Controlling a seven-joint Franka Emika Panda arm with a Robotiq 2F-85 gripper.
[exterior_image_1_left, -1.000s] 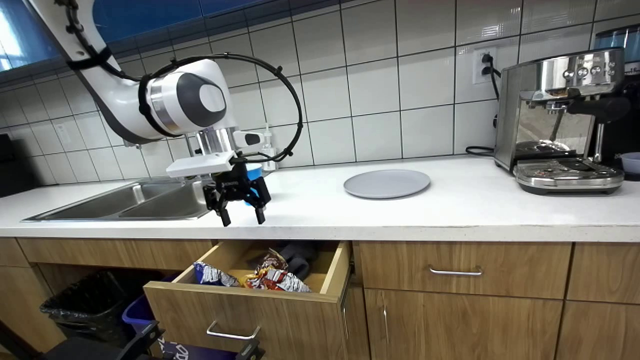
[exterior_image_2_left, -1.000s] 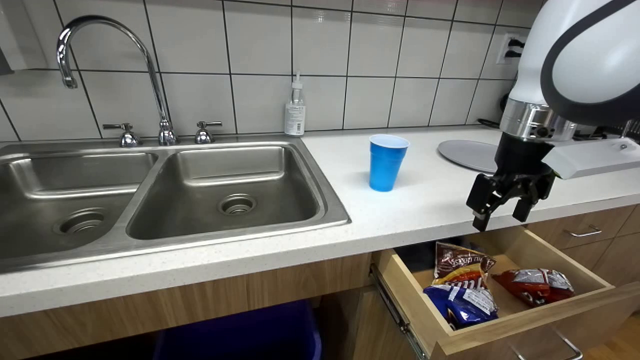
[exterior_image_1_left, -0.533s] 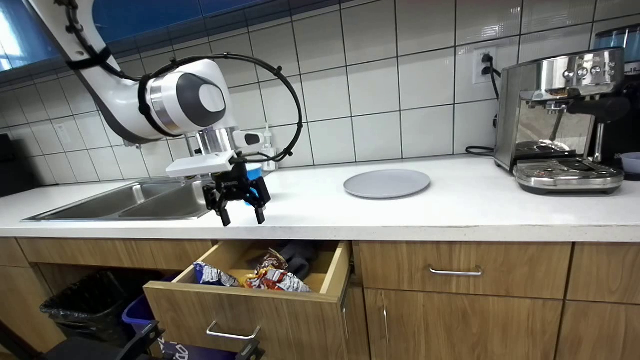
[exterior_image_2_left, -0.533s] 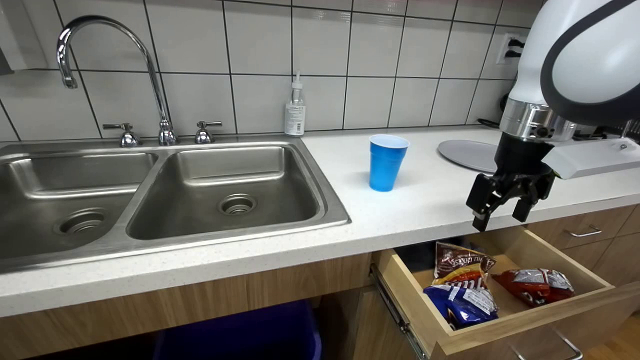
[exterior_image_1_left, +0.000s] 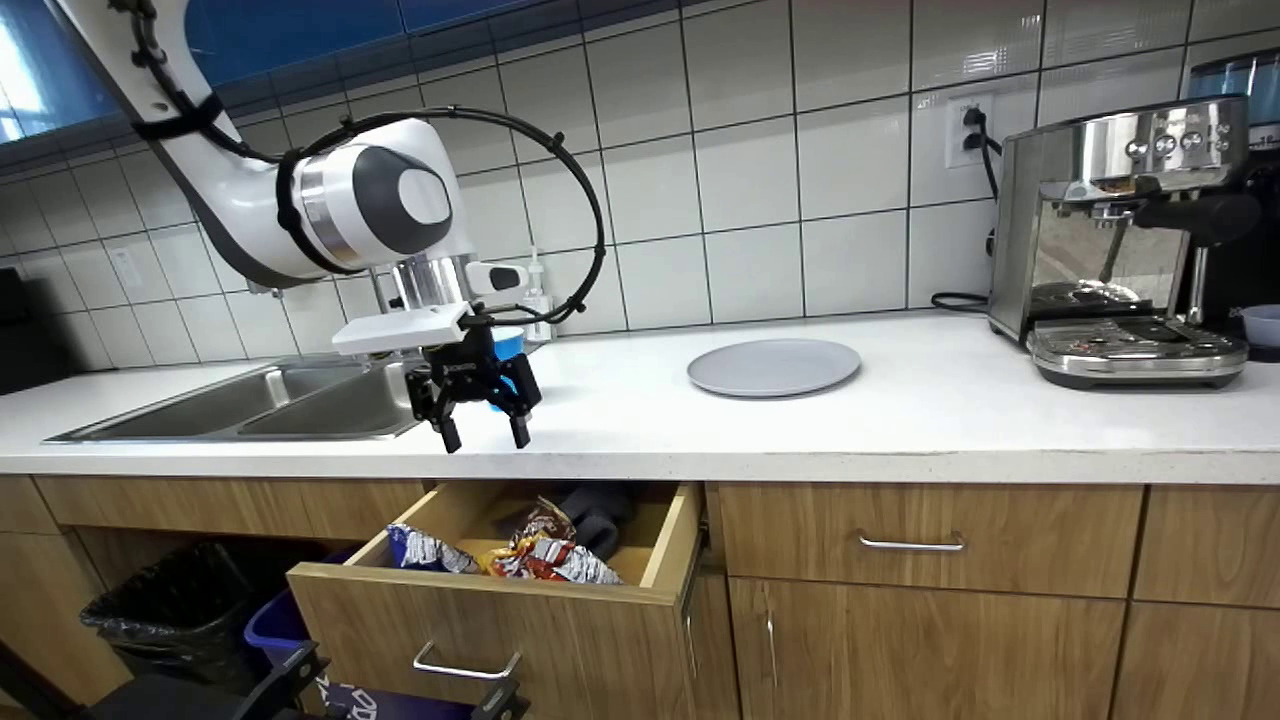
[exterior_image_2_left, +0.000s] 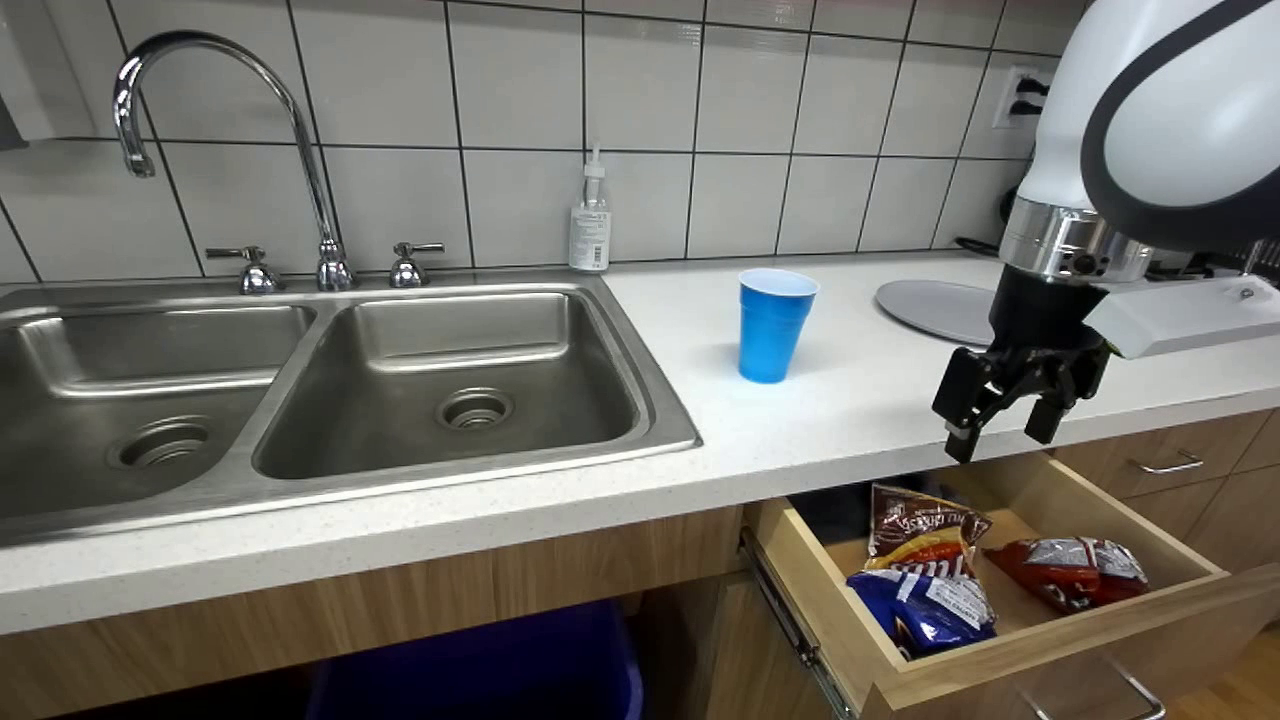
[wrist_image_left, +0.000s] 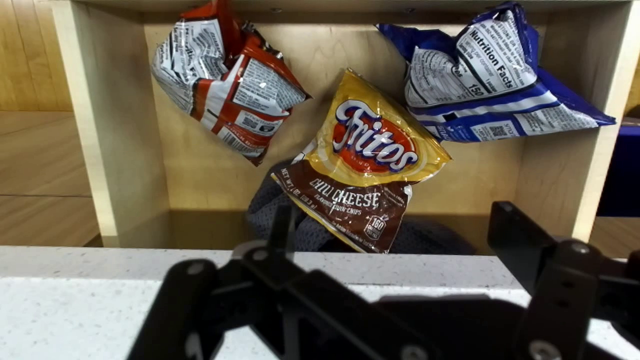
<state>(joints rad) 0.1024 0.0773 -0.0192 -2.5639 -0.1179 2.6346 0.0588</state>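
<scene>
Wooden drawer (wrist_image_left: 127, 130), my gripper (exterior_image_1_left: 487, 439) spread above, Fritos bag (wrist_image_left: 362, 167) crinkled, yellow, brown, red bag (wrist_image_left: 232, 92) left in wrist view.

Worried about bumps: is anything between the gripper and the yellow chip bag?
Possibly the counter edge: in the wrist view it passes behind the gripper, close to the chip bag. Nothing visible covers the chip bag.

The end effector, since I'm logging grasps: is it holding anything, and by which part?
Nothing is held: the end effector stands open, and the Fritos bag lies apart from it, down in the drawer.
</scene>
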